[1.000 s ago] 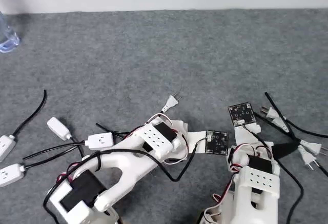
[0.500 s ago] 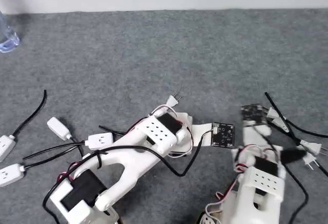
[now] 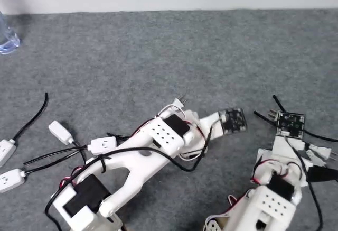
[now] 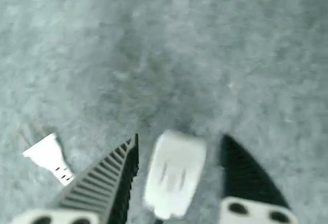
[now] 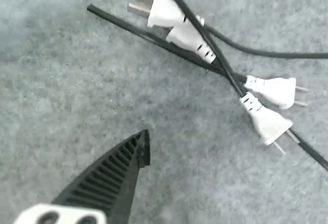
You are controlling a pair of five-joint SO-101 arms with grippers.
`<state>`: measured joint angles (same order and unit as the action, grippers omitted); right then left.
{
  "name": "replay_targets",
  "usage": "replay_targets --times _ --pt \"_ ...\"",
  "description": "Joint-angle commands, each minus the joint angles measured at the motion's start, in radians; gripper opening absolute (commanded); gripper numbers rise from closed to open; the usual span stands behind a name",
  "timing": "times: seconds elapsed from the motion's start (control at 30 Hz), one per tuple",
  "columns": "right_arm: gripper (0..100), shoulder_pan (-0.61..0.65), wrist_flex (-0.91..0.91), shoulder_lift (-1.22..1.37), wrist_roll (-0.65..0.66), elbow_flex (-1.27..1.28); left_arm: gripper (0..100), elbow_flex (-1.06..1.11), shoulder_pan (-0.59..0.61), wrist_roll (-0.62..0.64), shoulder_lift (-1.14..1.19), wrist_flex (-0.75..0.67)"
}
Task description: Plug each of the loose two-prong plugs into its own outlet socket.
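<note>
1. The left arm (image 3: 158, 146) lies low, from the near left corner of the grey mat (image 3: 158, 46) toward the middle.
2. The left claw (image 4: 180, 138) is partly open. A white socket block (image 4: 174, 175) with two thin slits sits between its two black fingers (image 4: 110, 183). It is blurry, so I cannot tell if a finger touches it.
3. A small white plug (image 3: 178, 104) lies near the middle of the mat, just at the far side of the left arm. Its prongs point toward the far edge.
4. The right arm (image 3: 272, 199) stands at the near right corner. The right claw (image 5: 134, 155) is over bare mat. It is wide open.
5. Near the right claw, by the right edge, four white two-prong plugs (image 5: 266, 124) lie among crossing black cords (image 5: 169, 37). Two plugs touch side by side, and the other two lie close together.
6. Near the left edge lie white outlet sockets (image 3: 103, 145) on their own cords, well apart from the four plugs.
7. A clear bottle (image 3: 8, 38) stands at the far left corner.
</note>
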<state>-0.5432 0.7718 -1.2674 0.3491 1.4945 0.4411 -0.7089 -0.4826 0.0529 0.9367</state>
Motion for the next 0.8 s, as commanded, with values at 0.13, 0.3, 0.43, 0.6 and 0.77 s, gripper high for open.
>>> replay_targets --times 0.13,0.3,0.43,0.6,0.77 --pt "63.7 0.008 0.071 -0.196 -0.009 0.034 32 -0.143 0.052 -0.049 -0.029 0.215" --pt "63.7 0.01 0.071 -0.219 -0.009 0.046 31 -0.147 0.115 -0.149 -0.176 0.463" --pt "63.7 0.01 0.071 -0.219 -0.009 0.046 28 0.065 0.144 -0.281 -0.382 0.497" --pt "63.7 0.027 0.076 -0.217 -0.009 0.046 28 0.397 0.152 -0.298 -0.64 0.269" --pt "63.7 0.104 0.117 -0.217 0.029 0.043 28 0.59 0.15 -0.226 -0.764 0.018"
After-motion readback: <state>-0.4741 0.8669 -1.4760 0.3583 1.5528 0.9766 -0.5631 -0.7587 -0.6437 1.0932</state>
